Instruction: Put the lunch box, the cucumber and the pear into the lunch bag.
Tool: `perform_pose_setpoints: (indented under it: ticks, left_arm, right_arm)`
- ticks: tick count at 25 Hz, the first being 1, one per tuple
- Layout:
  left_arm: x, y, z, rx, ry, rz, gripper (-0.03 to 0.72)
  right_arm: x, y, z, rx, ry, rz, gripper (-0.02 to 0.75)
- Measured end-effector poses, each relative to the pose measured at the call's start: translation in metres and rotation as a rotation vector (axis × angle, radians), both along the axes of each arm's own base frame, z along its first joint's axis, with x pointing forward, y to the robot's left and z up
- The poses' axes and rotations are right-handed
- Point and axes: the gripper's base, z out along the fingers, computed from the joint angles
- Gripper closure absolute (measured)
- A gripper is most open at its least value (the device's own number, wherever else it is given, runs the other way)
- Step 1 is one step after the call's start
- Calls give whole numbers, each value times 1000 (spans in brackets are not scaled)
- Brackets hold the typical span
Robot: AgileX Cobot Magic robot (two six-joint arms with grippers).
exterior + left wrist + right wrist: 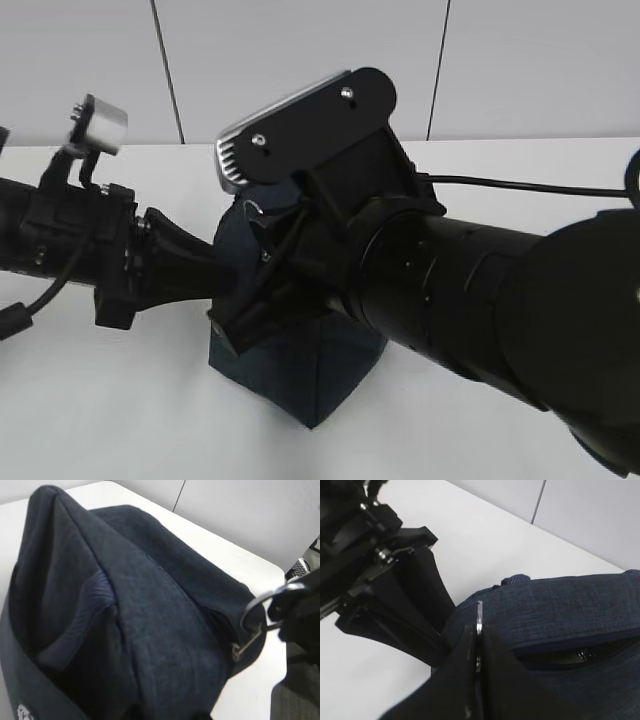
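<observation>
right tool (479,630) pinches zip pull (479,614) on lunch bag (560,615).

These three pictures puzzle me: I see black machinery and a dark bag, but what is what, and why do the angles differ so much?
The black machinery is two robot arms working at a white table. The wide picture comes from a camera standing outside; the other two come from small cameras on each arm's wrist, hence the close, odd angles. The dark navy thing between the arms is a fabric lunch bag, the only object visible on the table. In the right wrist's picture, the right gripper is closed on a thin metal ring, the bag's zip pull, and the zipper looks partly open beside it. The left wrist's picture shows the same ring from the other side. The left gripper's fingers can be seen at the bag's side in the wide picture.
</observation>
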Motion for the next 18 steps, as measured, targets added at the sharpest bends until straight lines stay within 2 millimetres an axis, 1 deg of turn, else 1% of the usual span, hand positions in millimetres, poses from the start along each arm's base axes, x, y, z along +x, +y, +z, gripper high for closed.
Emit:
perform_pose_setpoints:
  ticks: [1,2,3,5,7,9,13,15,16,18]
  left_arm:
    - [0,-2,-3,4,8,-3,575]
    - [1,-3,-6,10,16,-3,622]
    - [1,-4,-9,13,23,-5,648]
    - [2,-5,-10,13,26,3,670]
    - [3,-5,-9,15,23,8,678]
    - [3,-5,-10,17,22,9,682]
    - [4,-5,-9,16,20,14,684]
    - [4,-5,-9,15,20,18,685]
    - [4,-5,-9,18,19,18,685]
    - [4,-5,-10,22,19,14,685]
  right_arm:
    - [0,0,0,-6,-3,3,738]
    - [0,0,0,-13,-7,5,738]
    - [0,0,1,-14,-11,7,738]
    - [5,-1,6,0,-13,-19,738]
    - [17,-7,13,23,-12,-71,738]
    - [35,-18,21,51,-6,-120,738]
    - [74,-45,34,120,34,-184,738]
    - [98,-60,35,144,56,-230,738]
    - [110,-66,34,149,64,-251,738]
    - [137,-84,29,165,86,-309,738]
